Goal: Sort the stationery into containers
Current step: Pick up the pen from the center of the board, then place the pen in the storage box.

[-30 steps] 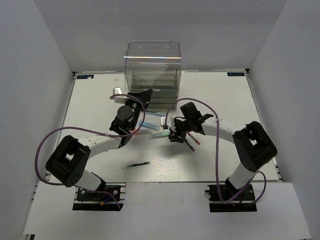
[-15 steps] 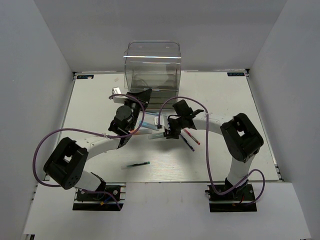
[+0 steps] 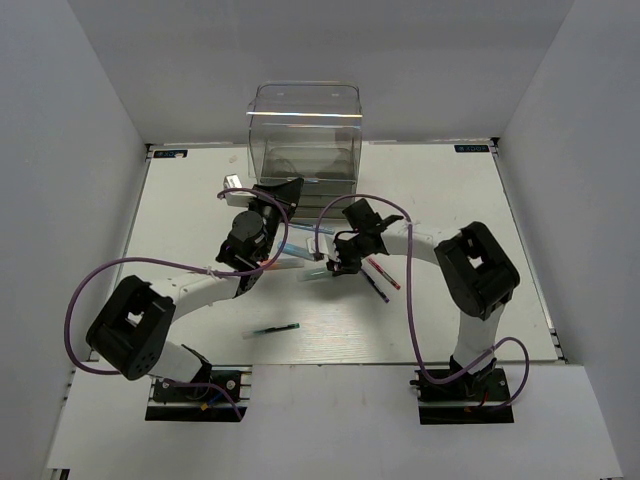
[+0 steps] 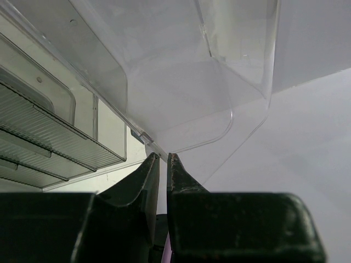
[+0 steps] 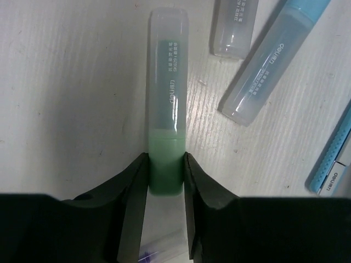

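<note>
The mint-green marker (image 5: 167,109) lies on the white table, and my right gripper (image 5: 165,159) is shut on its green end, both jaws touching its sides. In the top view that gripper (image 3: 337,266) is at the table's middle with the marker (image 3: 317,271) pointing left. A light blue marker (image 5: 274,60) and a thin blue pen (image 5: 332,159) lie just beside it. My left gripper (image 4: 163,156) is shut on the edge of a pulled-out clear drawer (image 4: 181,98); it sits at the lower left of the container unit (image 3: 305,130).
A red pen (image 3: 386,276) and a dark purple pen (image 3: 376,288) lie right of my right gripper. Nearer the front lies a dark green pen (image 3: 275,329). Grey walls enclose the table on three sides. Purple cables loop over both arms.
My right arm has shifted left toward the mint-green marker and its jaws have closed onto it. The left arm has stayed still.
</note>
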`<state>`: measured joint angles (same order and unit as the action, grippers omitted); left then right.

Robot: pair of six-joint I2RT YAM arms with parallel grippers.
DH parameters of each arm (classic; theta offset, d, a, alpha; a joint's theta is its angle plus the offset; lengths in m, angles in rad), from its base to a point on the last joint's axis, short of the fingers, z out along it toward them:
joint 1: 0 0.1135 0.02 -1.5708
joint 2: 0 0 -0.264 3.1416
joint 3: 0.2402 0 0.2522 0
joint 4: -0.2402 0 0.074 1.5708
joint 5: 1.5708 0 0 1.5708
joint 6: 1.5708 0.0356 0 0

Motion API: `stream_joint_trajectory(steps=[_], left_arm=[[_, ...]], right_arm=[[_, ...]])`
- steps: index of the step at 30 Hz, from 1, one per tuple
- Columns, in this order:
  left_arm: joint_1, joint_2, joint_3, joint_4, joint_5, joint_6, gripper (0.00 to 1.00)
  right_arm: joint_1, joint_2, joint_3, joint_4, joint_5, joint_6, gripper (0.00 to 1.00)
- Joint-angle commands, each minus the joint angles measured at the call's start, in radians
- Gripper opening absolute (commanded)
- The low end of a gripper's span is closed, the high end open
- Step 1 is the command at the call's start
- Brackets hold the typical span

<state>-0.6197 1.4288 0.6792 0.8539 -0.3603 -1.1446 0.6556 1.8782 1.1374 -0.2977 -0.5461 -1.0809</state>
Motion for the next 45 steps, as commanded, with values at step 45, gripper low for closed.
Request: stream_joint_trajectory(steps=[45], left_arm=[[-0.008,-0.064,-0.006,0.024,-0.023,-0.017,0.0]], right_arm=[[0.055,-0.203,-0.277,1.293,0.785,-0.023,0.0]])
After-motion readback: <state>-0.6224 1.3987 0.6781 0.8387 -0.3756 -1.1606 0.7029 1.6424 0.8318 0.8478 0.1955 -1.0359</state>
